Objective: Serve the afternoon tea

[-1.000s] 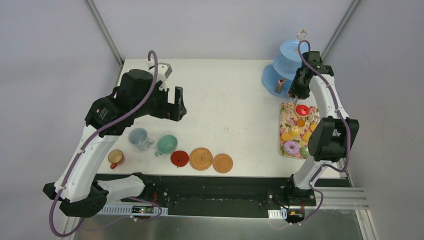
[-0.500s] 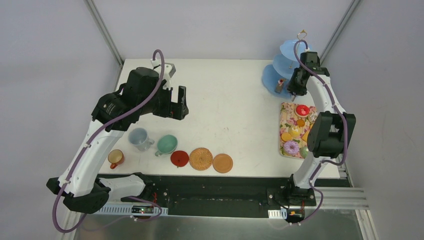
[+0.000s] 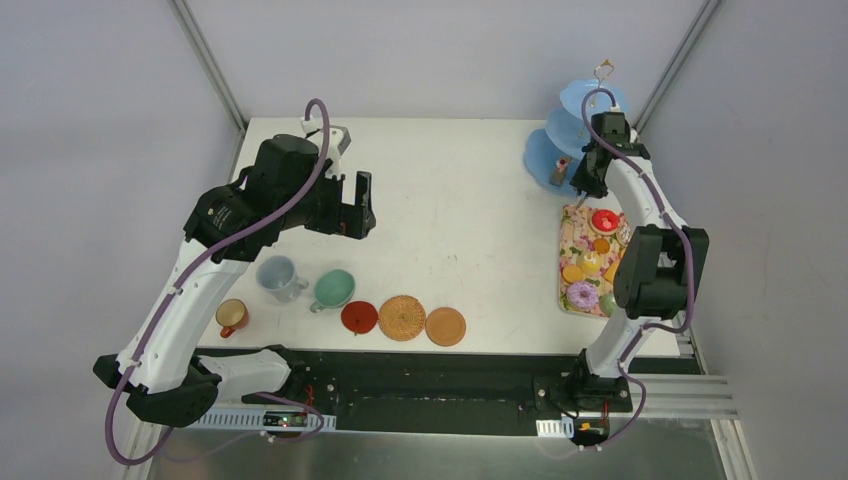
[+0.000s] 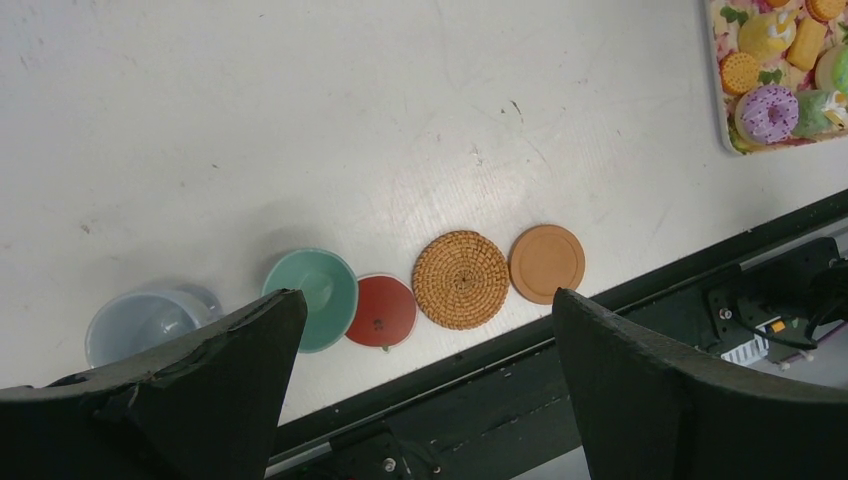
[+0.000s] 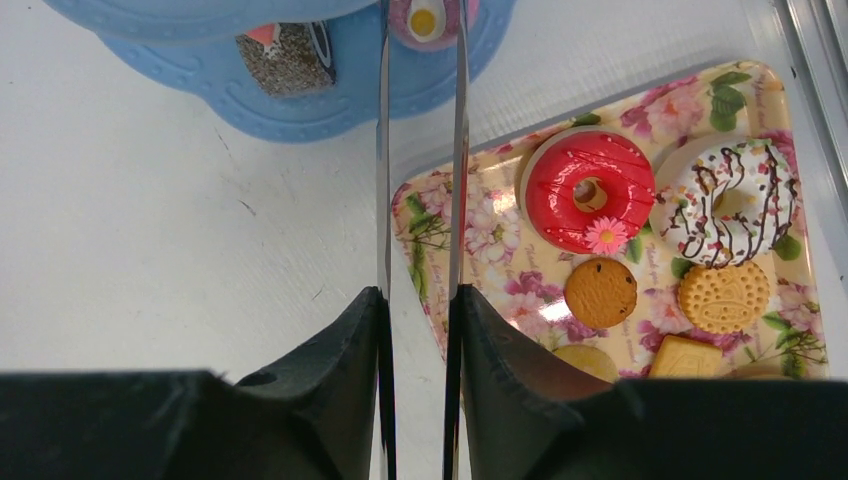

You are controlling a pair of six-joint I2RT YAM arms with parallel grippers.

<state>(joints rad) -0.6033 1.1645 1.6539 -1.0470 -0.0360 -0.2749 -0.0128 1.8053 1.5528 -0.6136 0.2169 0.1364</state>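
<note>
The light-blue three-tier stand (image 3: 545,155) stands at the back right. My right gripper (image 5: 420,300) is shut on the long metal tongs (image 5: 383,150). The tong tips reach a small pink sweet (image 5: 428,18) on the stand's bottom tier (image 5: 300,110), beside a dark speckled sweet (image 5: 290,45). Whether the tips still pinch the pink sweet cannot be told. Red donut (image 5: 588,190), white donut (image 5: 735,205) and biscuits (image 5: 600,292) lie on the floral tray (image 5: 470,230). My left gripper (image 3: 355,205) is open and empty, high above the mint cup (image 4: 315,298), grey-blue cup (image 4: 140,325) and three coasters (image 4: 461,279).
The orange cup (image 3: 232,317) stands at the front left near the table edge. The red coaster (image 3: 359,316), woven coaster (image 3: 402,317) and tan coaster (image 3: 445,326) line the front edge. The floral tray (image 3: 570,240) lies along the right edge, in front of the stand.
My right gripper has moved a little left and down with the tongs. My left arm shifted slightly right and back, then held still.
</note>
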